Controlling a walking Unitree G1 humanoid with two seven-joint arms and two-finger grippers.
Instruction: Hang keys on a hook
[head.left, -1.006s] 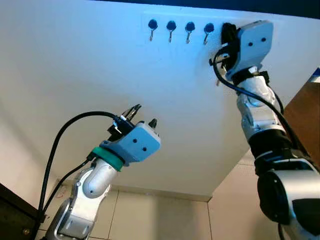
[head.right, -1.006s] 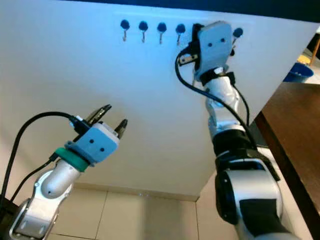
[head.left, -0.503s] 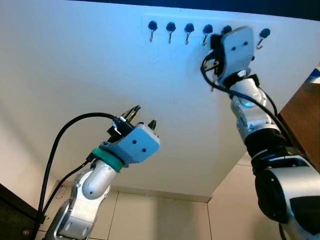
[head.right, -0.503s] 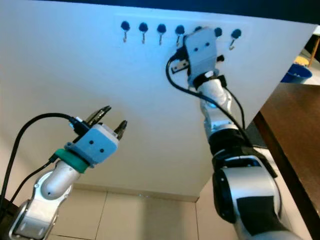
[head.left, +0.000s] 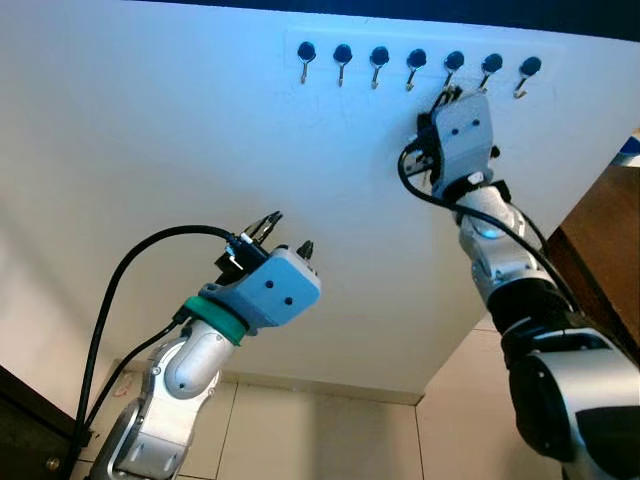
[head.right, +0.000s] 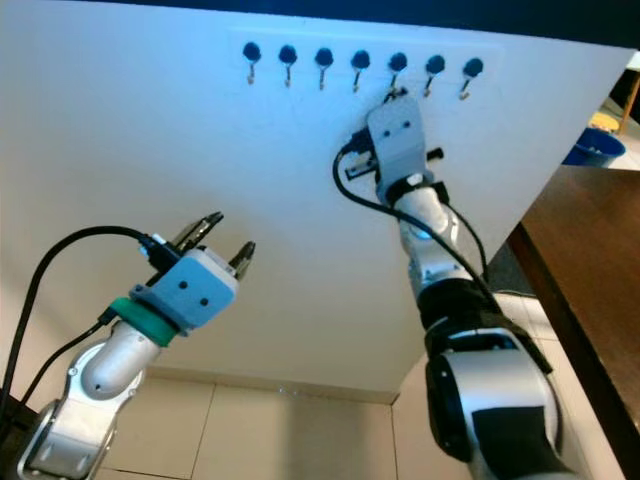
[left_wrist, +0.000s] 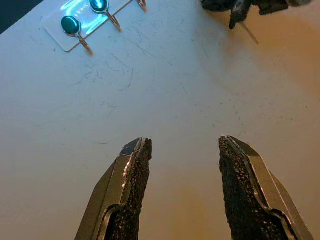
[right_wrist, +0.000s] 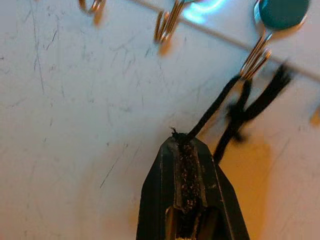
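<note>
Keys' black cord (right_wrist: 212, 111) pinched in closed right gripper (right_wrist: 186, 150), centre of wrist frame, looped over hook (right_wrist: 257, 52) above. Likely hung; release left. Left gripper (left_wrist: 182, 175) spread, empty, lower left.

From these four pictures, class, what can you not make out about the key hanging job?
- Keys themselves: right claw grips a black cord looped on a hook; its lower end is blurred.
- Right claw's fingertips, eye views: hidden behind its grey housing.
</note>
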